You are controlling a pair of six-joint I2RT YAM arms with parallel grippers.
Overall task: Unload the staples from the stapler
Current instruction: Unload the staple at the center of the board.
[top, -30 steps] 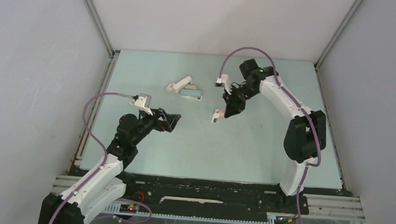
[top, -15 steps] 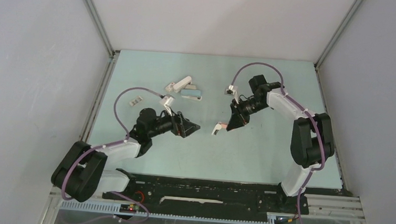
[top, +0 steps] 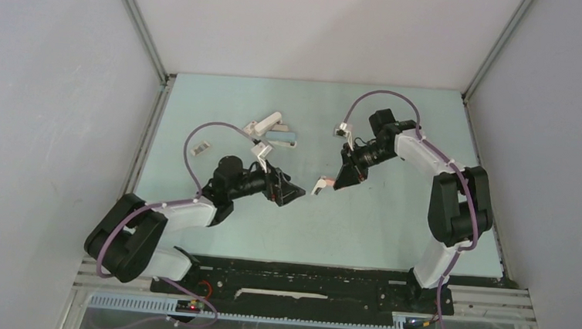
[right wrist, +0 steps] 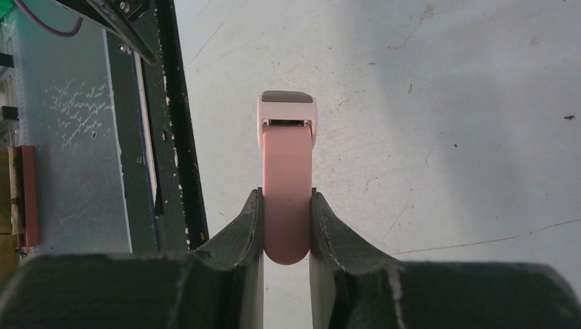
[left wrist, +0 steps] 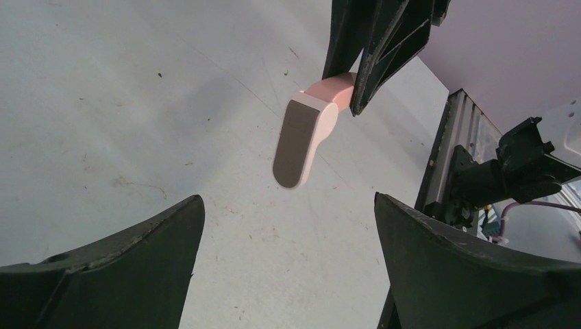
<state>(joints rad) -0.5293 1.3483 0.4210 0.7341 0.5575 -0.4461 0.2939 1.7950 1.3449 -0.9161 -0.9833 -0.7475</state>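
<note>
1. My left gripper (top: 292, 192) has swung in from the left side of the table (top: 392, 218) over the last second. It now points at the stapler (top: 319, 187) from just beside it. Its jaws are spread wide with nothing in them.
2. My right gripper (right wrist: 286, 199) has drawn the pink stapler a little nearer and is clenched on its rear end. The stapler hangs clear of the surface with its nose tilted down toward the left gripper.
3. I read this as a handover setup: one arm steadies the body so the other can pull the tray open. No unloading has begun.
4. I can't make out the staples. The right wrist view shows only a dark slot at the stapler's nose, so I judge they are inside.
5. The table is pale green, scuffed and speckled.
6. A white stapler (top: 264, 124) and a blue-grey item (top: 282, 138) lie together toward the back. A white piece (top: 201, 149) sits apart on the left.
7. Plain grey walls (top: 44, 116) close the cell.
</note>
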